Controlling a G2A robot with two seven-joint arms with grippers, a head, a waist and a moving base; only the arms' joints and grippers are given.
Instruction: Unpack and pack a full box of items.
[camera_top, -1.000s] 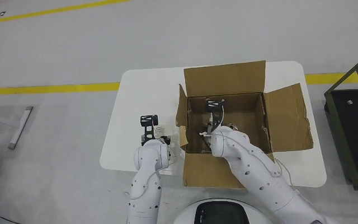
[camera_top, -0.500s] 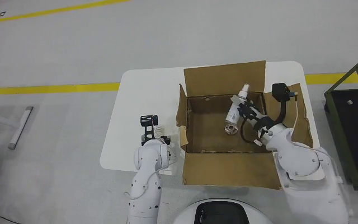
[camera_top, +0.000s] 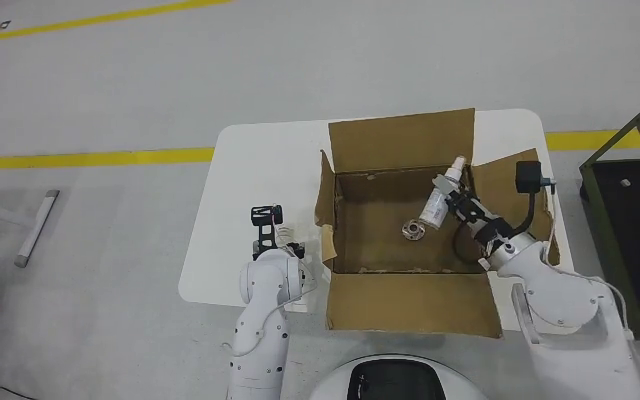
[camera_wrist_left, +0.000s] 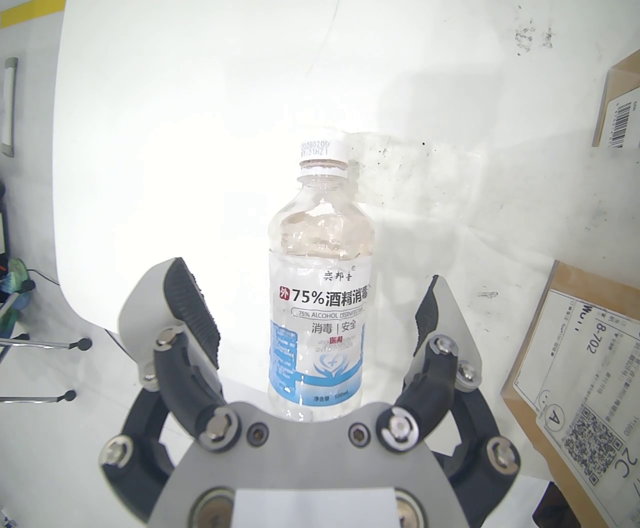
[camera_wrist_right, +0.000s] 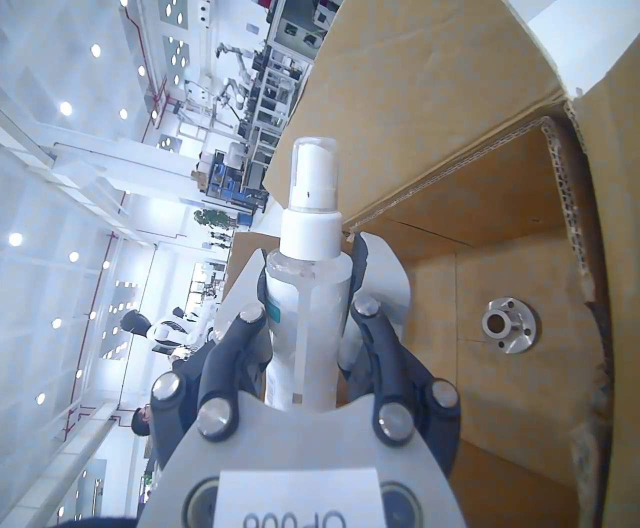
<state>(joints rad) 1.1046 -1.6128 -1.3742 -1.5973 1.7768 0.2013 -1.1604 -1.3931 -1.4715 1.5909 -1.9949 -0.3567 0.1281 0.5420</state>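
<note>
Swinging out of the cardboard box (camera_top: 400, 140), the right arm now sits farther toward its own side than a second ago, when it reached deep into the box's near corner. Half a second ago it was up over the box's middle. Now the right tool (camera_top: 450, 203) hangs by the box's right wall, clenched on a spray bottle (camera_top: 436, 207). The bottle is tilted, with its cap toward the far flap. The left arm has not shifted across the frames.

In the right wrist view the right tool (camera_wrist_right: 307, 270) pinches the spray bottle (camera_wrist_right: 305, 310) just below its collar. The bottle is a clear, smooth cylinder with a white collar and a see-through domed cap. On the box floor lies a small round metal flange (camera_wrist_right: 507, 325), shiny, with a centre bore and small holes around it; in the top view the flange (camera_top: 412, 230) rests mid-floor. The box walls (camera_wrist_right: 450, 100) are brown corrugated board with frayed, torn edges.

The left tool (camera_wrist_left: 307, 277) is released, its ribbed black pads (camera_wrist_left: 192, 310) apart on both sides of a clear plastic bottle (camera_wrist_left: 320, 300) on the white worktop (camera_wrist_left: 200, 125), neither pad touching it. That bottle has a white screw cap and a blue-and-white label. The worktop (camera_top: 260, 160) is glossy, with rounded corners and a few dark specks.
</note>
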